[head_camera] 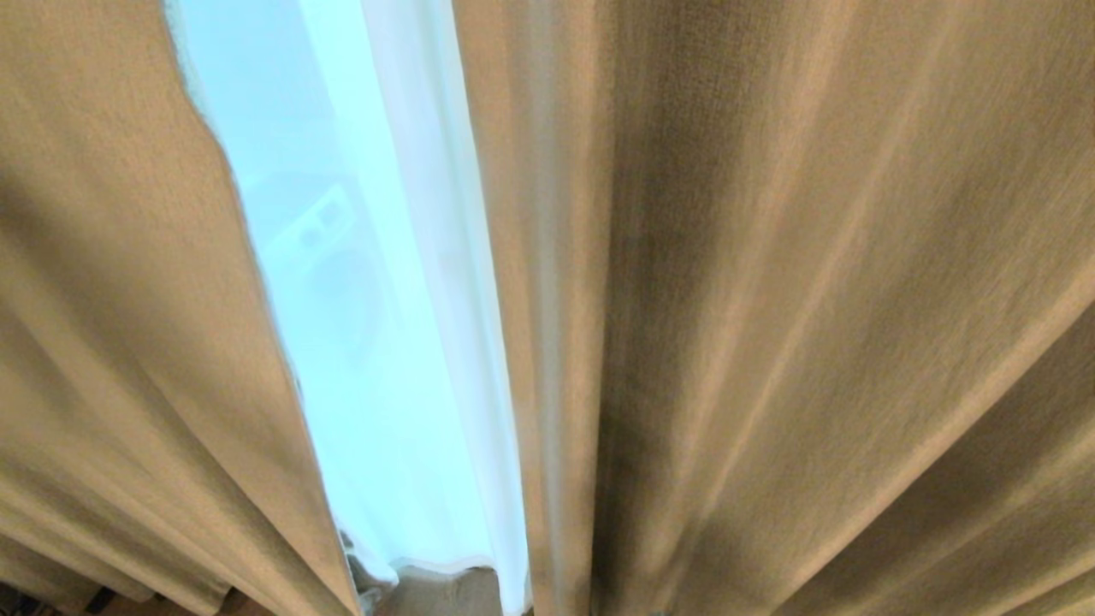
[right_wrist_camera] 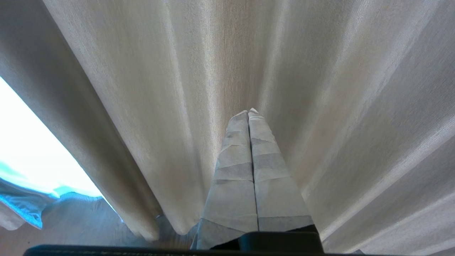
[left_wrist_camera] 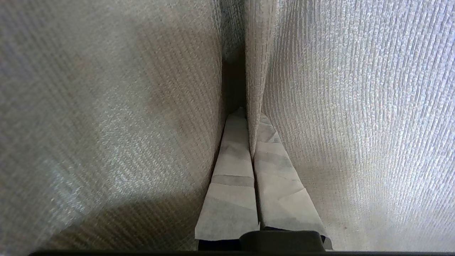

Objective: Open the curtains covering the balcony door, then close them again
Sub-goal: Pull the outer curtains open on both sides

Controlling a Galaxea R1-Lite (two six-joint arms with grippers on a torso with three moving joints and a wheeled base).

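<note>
the curtains fill almost the whole head view: one heavy beige panel hangs from 9 o'clock down toward 7 o'clock, the other covers everything from 12 o'clock round to 5 o'clock. between them a narrow gap runs from 11 o'clock down to 6 o'clock, and in it hangs the white sheer, glowing pale blue with daylight. a faint rounded shape shows through the sheer, too hazy to name.

neither arm appears in the head view. in the left wrist view the left gripper has its taped fingers pressed together on a fold of the woven drape, which passes between the tips. in the right wrist view the right gripper has its fingers pressed together with nothing between them, pointing at the pleats of the drape just ahead.
</note>
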